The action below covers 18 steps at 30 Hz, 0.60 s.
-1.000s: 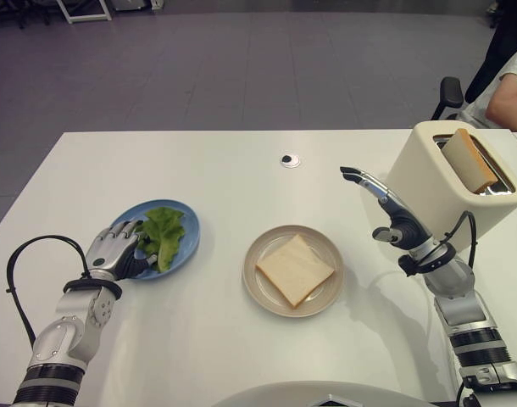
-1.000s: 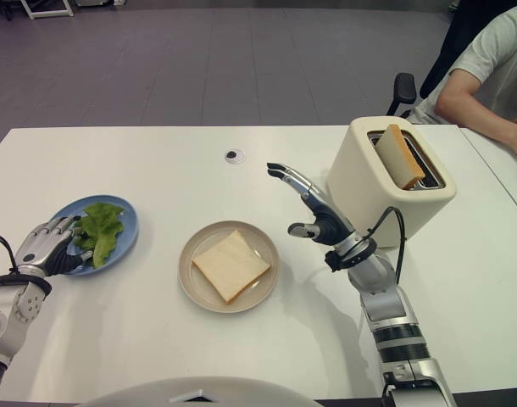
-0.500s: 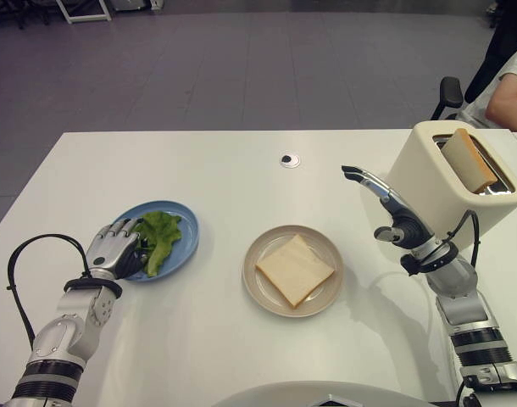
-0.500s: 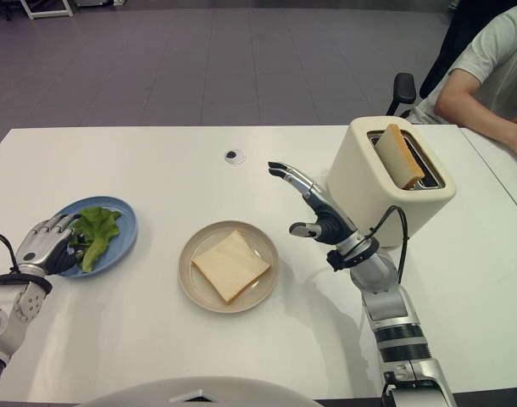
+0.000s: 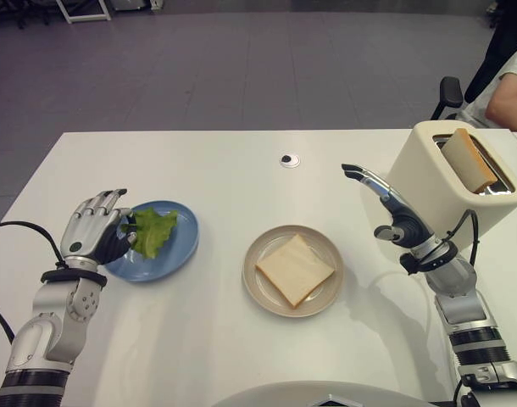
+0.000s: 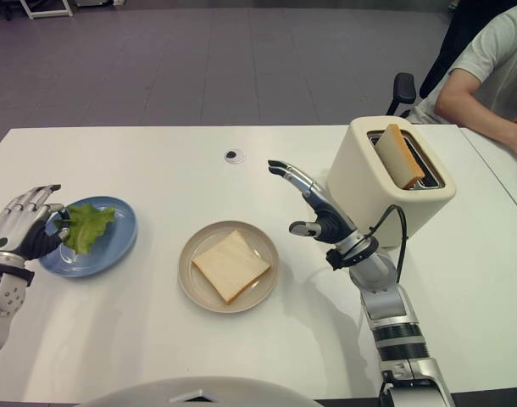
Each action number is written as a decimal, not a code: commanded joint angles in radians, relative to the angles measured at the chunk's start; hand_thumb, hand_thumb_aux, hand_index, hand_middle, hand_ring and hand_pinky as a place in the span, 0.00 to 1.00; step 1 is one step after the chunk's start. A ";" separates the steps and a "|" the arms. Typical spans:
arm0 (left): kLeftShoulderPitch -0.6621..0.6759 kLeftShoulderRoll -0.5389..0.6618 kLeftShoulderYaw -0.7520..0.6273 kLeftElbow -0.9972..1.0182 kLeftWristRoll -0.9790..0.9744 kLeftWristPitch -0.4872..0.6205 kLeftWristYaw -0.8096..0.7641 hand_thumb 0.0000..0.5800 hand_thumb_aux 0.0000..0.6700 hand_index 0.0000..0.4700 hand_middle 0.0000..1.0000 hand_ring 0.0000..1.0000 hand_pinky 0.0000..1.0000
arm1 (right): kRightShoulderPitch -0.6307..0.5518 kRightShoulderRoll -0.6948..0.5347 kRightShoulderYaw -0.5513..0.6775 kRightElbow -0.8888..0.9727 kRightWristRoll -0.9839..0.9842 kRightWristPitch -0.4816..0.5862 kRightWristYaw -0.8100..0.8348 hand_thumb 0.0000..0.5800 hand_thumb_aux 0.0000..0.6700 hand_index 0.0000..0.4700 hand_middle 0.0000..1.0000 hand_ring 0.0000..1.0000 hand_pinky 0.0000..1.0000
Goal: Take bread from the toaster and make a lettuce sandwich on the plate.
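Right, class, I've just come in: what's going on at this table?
The robot's left hand grips a lettuce leaf over the blue plate. One bread slice lies on the beige plate, and a second slice stands in the toaster. The right hand is open beside the toaster, holding nothing.

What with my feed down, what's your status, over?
Left hand shut on lettuce leaf above blue plate. Right hand open beside toaster. Bread slice on beige plate, second slice in toaster. Nothing in the way.
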 commanded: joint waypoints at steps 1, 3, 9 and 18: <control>0.010 -0.017 0.021 -0.147 -0.050 0.003 -0.077 1.00 1.00 1.00 0.00 0.00 0.00 | -0.008 0.008 -0.007 0.000 -0.009 0.002 0.001 0.00 0.00 0.00 0.00 0.00 0.00; -0.003 -0.040 -0.001 -0.216 -0.092 0.000 -0.127 1.00 1.00 1.00 0.00 0.00 0.00 | -0.007 0.010 -0.010 -0.005 -0.010 0.004 0.000 0.00 0.00 0.00 0.00 0.00 0.00; -0.132 -0.155 -0.214 -0.315 -0.072 -0.007 -0.240 1.00 1.00 1.00 0.00 0.00 0.00 | -0.017 0.015 -0.016 -0.005 -0.015 0.006 -0.002 0.00 0.00 0.00 0.00 0.00 0.00; -0.284 -0.366 -0.544 -0.126 0.082 -0.077 -0.211 1.00 1.00 1.00 0.00 0.00 0.00 | -0.036 0.023 -0.022 0.002 -0.021 0.007 -0.015 0.00 0.00 0.00 0.00 0.00 0.00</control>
